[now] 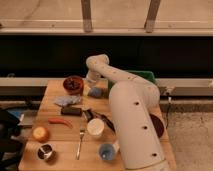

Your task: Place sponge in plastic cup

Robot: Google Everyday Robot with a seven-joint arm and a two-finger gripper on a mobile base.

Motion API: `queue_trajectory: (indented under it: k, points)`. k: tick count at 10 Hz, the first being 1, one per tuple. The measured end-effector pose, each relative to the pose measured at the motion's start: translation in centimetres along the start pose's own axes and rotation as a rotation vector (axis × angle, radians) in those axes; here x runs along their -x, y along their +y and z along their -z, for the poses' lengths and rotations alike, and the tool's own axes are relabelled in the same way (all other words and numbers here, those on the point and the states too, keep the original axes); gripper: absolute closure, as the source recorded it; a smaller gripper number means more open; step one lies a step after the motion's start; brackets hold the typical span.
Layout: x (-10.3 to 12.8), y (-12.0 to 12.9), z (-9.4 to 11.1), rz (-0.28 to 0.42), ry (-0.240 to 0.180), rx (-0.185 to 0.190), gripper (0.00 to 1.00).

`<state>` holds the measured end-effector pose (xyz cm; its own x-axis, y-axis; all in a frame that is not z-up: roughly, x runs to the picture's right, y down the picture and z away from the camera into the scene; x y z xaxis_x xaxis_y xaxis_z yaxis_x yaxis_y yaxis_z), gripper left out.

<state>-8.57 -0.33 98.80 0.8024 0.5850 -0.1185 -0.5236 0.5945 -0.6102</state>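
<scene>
A small blue-grey sponge (95, 92) lies on the wooden table (60, 145) at its far side, just right of a dark brown bowl (73, 84). My gripper (92, 83) hangs from the bent white arm directly above the sponge, at or very near its top. A white cup (95, 128) stands near the table's middle front. A blue cup (106, 151) stands at the front edge, beside the arm's big white link.
A grey-blue cloth (67, 101), a dark bar (71, 111), a red chili (60, 121), an orange fruit (40, 133), a metal cup (45, 151) and a fork (80, 141) lie on the left half. A green bin (142, 77) stands at the back right and a dark red plate (157, 125) at the right.
</scene>
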Motion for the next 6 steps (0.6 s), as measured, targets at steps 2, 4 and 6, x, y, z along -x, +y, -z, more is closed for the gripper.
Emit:
queue_trajectory:
  k: [2,4,6]
  points:
    - [-0.66,-0.11,0.09,-0.028,-0.017,0.001,0.31]
    - [-1.28,-0.32,0.20,-0.048,-0.033,0.005,0.31]
    - [-1.22,-0.48,0.19,-0.054,-0.044,0.008,0.31]
